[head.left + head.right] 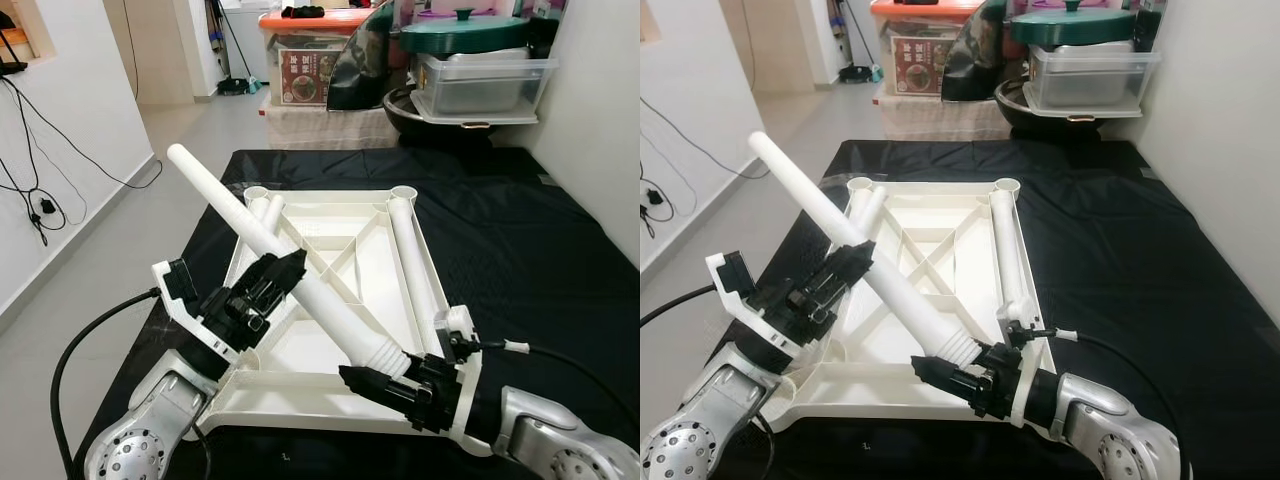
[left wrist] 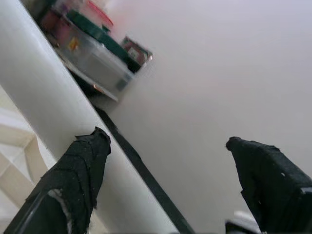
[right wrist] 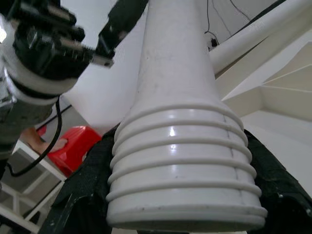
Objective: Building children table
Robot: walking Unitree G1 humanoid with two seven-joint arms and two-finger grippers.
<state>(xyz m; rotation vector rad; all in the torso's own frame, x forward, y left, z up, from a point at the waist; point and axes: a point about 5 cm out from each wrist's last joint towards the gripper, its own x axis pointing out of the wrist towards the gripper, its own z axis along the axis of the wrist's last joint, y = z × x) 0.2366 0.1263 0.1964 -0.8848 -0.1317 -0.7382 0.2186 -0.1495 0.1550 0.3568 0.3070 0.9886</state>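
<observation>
Head views: white plastic tabletop [image 1: 300,400] lies upside down, ribbed underside up, on a table covered with black cloth, centre of frame.

Long white table leg [image 1: 270,245] runs diagonally from upper left down to lower centre, above the tabletop. Its threaded, ribbed end [image 3: 183,161] is at the lower end.

Right gripper [image 1: 385,385], lower centre-right: jaws closed around the threaded end of the leg; the right wrist view shows black fingers [image 3: 85,190] on both sides of the ribbed collar.

Left gripper [image 1: 275,280], centre-left: at mid-length of the leg. Left wrist view shows one finger [image 2: 80,168] against the leg shaft and the other well apart from it, so jaws are wide, not clamped.

Second leg [image 1: 412,265] lies flat in the right side of the tabletop, its far end by the corner socket [image 1: 403,192]. Third leg [image 1: 270,212] lies near the upper-left corner socket, partly hidden behind the diagonal leg.

Background, top of frame: green pot lid [image 1: 465,32] on clear storage bins [image 1: 480,85], an orange-lidded box [image 1: 310,55]. Cables [image 1: 40,170] hang on the left wall.
</observation>
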